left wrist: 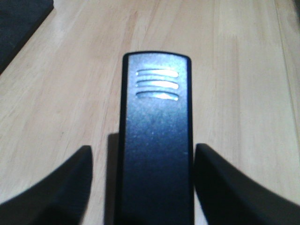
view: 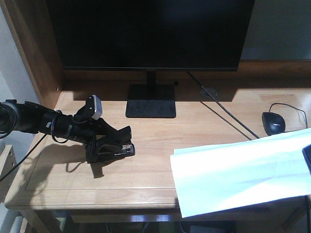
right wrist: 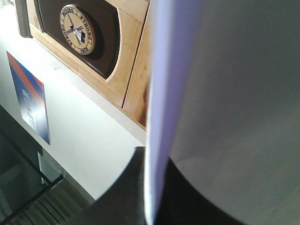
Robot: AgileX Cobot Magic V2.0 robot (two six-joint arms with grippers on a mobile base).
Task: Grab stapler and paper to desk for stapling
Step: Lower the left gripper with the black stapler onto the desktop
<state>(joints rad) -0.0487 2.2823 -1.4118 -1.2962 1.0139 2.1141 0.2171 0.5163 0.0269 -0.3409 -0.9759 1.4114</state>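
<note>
The black stapler [left wrist: 156, 140] lies lengthwise on the light-wood desk [left wrist: 243, 70], between the fingers of my left gripper [left wrist: 143, 161]. The jaws are open: bare wood shows between the left finger and the stapler, and the right finger [left wrist: 225, 183] is nearly against it. From the front, this gripper [view: 114, 145] is low over the desk's left half, around the stapler [view: 119, 150]. The white paper [view: 243, 172] slopes over the desk's [view: 146, 184] right front edge. My right gripper [view: 307, 160] is shut on its right side. The paper [right wrist: 225, 93] covers about the right half of the right wrist view, its edge pinched in that gripper [right wrist: 154, 164].
A large black monitor [view: 150, 34] on a flat stand [view: 151, 102] occupies the back middle. A black mouse [view: 273, 123] with its cable lies at the back right, just beyond the paper. A wooden plaque [right wrist: 77, 22] and a blue poster [right wrist: 29, 98] show in the right wrist view.
</note>
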